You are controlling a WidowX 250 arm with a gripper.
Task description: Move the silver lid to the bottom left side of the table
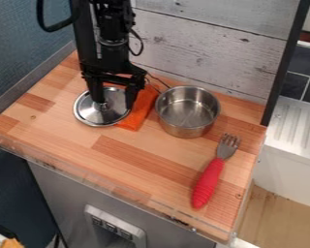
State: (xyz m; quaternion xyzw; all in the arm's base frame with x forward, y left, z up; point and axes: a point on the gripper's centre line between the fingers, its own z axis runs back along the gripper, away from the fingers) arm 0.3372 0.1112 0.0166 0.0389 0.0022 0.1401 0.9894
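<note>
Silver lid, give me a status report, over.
End effector open, down at the lid. Lid at upper left of the table, not yet bottom left. Pot and fork right of lid, likely out of the way.

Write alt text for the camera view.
Black two-finger robot gripper, jaws apart, over a round silver metal lid on a wooden tabletop. Image right of it: orange cloth, round silver metal pot, then a red-handled fork.

Black arm (111,51), blocky joints, thick cable (49,30) looped, thinner cable (141,44); black two-fingered end effector (116,103).
</note>
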